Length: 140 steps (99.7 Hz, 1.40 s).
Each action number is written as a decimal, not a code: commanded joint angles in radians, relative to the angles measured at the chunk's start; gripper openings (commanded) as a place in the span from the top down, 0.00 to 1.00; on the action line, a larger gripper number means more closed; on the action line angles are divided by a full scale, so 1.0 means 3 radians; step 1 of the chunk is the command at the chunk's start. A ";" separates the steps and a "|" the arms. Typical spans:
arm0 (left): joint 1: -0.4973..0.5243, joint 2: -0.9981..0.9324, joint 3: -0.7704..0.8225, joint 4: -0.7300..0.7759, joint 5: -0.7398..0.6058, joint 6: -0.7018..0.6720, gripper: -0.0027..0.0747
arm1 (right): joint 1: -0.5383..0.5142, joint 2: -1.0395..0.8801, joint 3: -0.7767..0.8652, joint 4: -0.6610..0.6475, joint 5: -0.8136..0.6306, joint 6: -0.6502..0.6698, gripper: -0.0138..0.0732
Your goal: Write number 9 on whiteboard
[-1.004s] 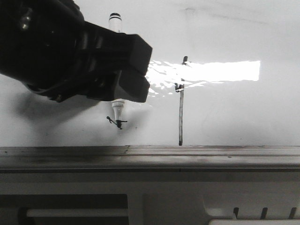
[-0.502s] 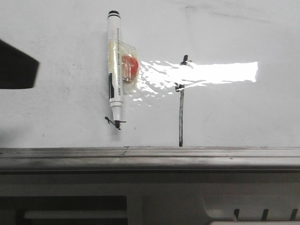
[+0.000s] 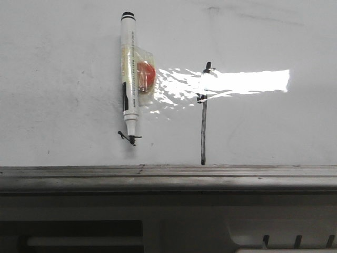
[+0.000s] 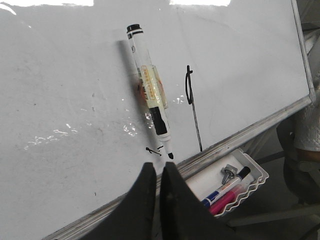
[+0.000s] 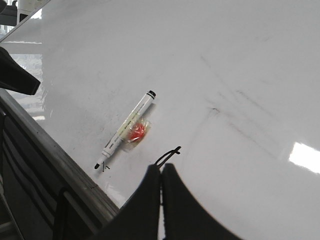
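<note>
Hanging on the whiteboard (image 3: 63, 79), a marker (image 3: 129, 79) sits upright w/ cap end up, tip down; a red blob under clear tape (image 3: 146, 75) sits at its mid-body, apparently fixing it to the board. Tip stands clear of the board, beside a tiny black scribble (image 3: 130, 138).

Number 9 (image 3: 204, 113): thin black vertical stroke just right of the marker, small hook/loop at top, lower end reaching almost to the grey ledge (image 3: 168, 176) along the board's bottom edge. In front view a bright glare band crosses its upper part. Left wrist view shows the loop narrow and the tail long (image 4: 192, 107); in right wrist view the loop end (image 5: 167, 156) peeks out above the claw, part of the tail to its left.

Left claw (image 4: 156, 172): fingers pressed together, nothing between them, off the board, near the marker tip. Right claw (image 5: 161, 175): fingers likewise together, empty, near the 9's top.

Below the ledge, left wrist view: white tray (image 4: 255, 172) w/ blue marker (image 4: 226, 187), pink marker (image 4: 227, 197), small metal clip (image 4: 228, 173).

Neither claw in front view.
</note>
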 commanded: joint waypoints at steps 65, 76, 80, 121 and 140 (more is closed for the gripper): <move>0.0173 -0.0068 0.0061 0.0785 -0.0181 0.0067 0.99 | -0.0021 -0.0040 -0.0082 0.0044 -0.0256 0.0004 0.89; 0.0443 -0.0068 0.0061 0.0988 0.0105 0.0067 0.99 | -0.0021 -0.0040 -0.0082 0.0044 -0.0256 0.0004 0.89; 0.0558 -0.0060 0.0065 0.1187 0.0171 0.0067 0.99 | -0.0021 -0.0040 -0.0082 0.0044 -0.0256 0.0004 0.89; 0.2648 -0.0127 0.0669 0.3599 0.0370 -0.2794 0.99 | -0.0021 -0.0040 -0.0082 0.0044 -0.0256 0.0004 0.89; 0.3306 -0.0619 0.1038 0.5078 0.0436 -0.3910 0.99 | -0.0021 -0.0040 -0.0082 0.0044 -0.0256 0.0004 0.89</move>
